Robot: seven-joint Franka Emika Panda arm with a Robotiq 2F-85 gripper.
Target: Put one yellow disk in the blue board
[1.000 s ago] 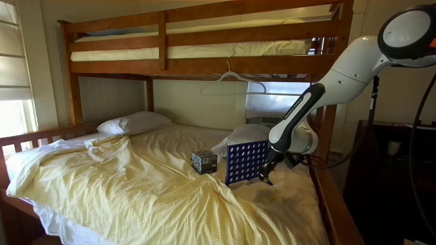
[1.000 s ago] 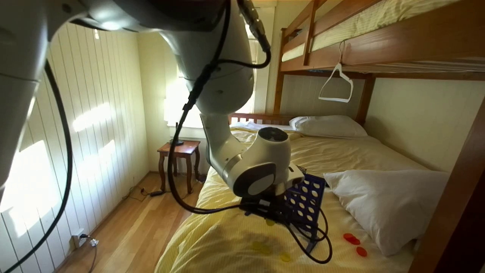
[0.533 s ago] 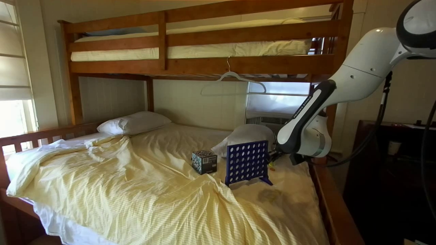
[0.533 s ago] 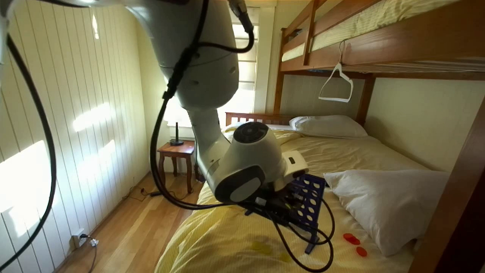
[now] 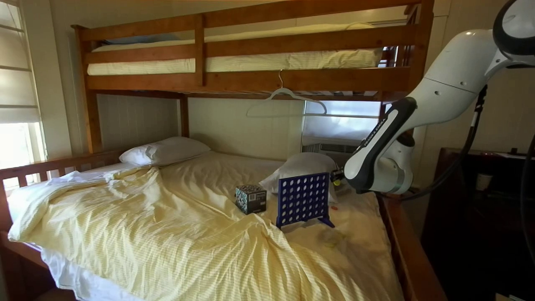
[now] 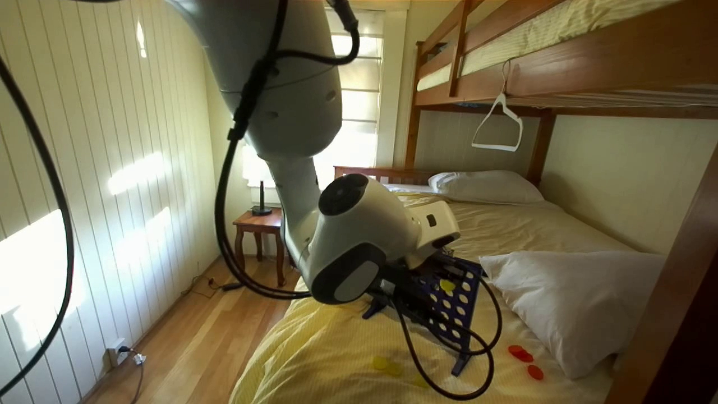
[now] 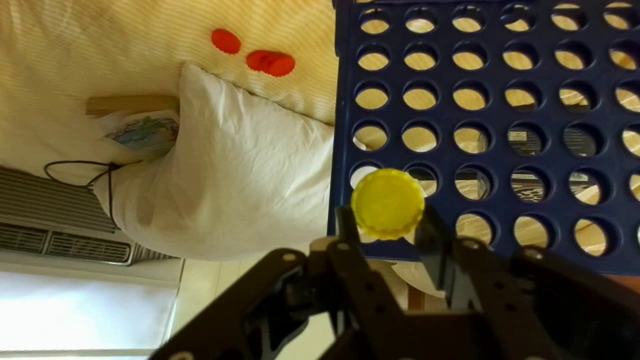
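Note:
The blue board (image 5: 304,197) stands upright on the bed in both exterior views and fills the right of the wrist view (image 7: 445,112). My gripper (image 7: 387,222) is shut on a yellow disk (image 7: 387,202), pinched at its edges between both fingertips. In the wrist view the disk lies in front of the board's corner holes. In an exterior view the gripper (image 5: 336,174) and disk (image 5: 337,182) are just beside the board's upper corner, apart from it. The disk also shows before the board in an exterior view (image 6: 447,285). Loose yellow disks (image 6: 387,365) lie on the bed.
Several red disks (image 6: 520,353) lie near a white pillow (image 6: 583,303) behind the board. A small dark patterned box (image 5: 250,199) stands on the bed beyond the board. A hanger (image 5: 288,92) hangs from the upper bunk. Arm cables (image 6: 488,359) loop near the board's foot.
My gripper has risen with the yellow disk from low beside the board's foot to about its top edge. The arm has drawn back and the wrist has tilted up. The board has not moved.

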